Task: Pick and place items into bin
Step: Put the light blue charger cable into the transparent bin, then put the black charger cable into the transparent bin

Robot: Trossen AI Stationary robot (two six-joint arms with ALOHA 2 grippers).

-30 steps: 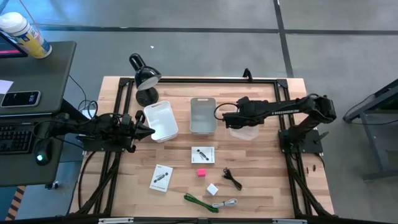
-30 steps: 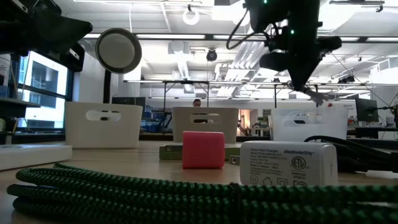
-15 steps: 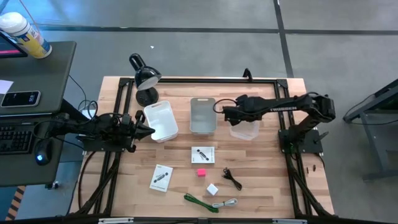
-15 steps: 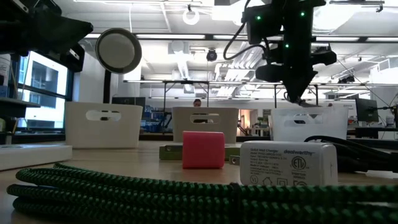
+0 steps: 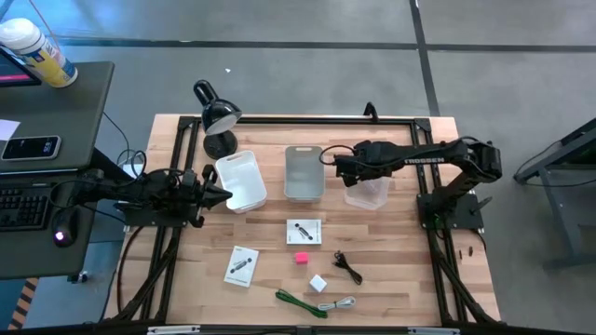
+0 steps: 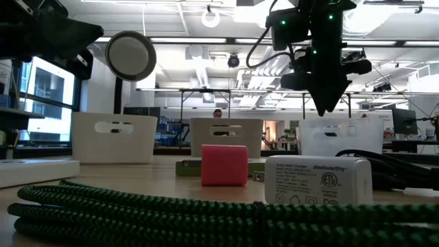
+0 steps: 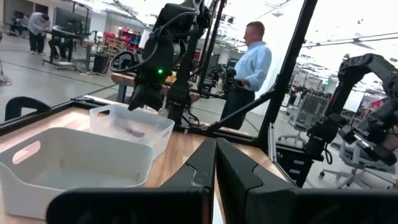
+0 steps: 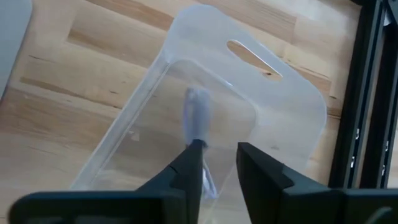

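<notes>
Right arm stretched out from its base across the bench (image 5: 186, 288) toward the middle, right claw (image 5: 343, 167) hanging over the inside of the clear bin (image 5: 368, 194), pointing down in the low view (image 6: 322, 103). Fingers (image 8: 186, 171) slightly parted, nothing between them. Compared with a second ago, right claw a little lower and hanging straighter; loose items unmoved. Left arm folded low at the bench's left side, left claw (image 5: 221, 194) beside the white bin (image 5: 241, 180), fingers (image 7: 199, 174) closed together and empty. Still out on the bench: two white packets (image 5: 304, 231) (image 5: 241, 265), pink cube (image 5: 301, 258), white cube (image 5: 318, 283), black cord (image 5: 347, 267), green cord (image 5: 296, 301), white cord (image 5: 339, 304). Grey piece (image 8: 197, 118) lying inside the clear bin, seen only from the right wrist and faintly from the left wrist; hidden from the high view. Low view alone shows the white cube (image 6: 319, 180) as a printed power adapter. Person in a light shirt (image 7: 249, 68) standing beyond the bench, seen from the left wrist.
</notes>
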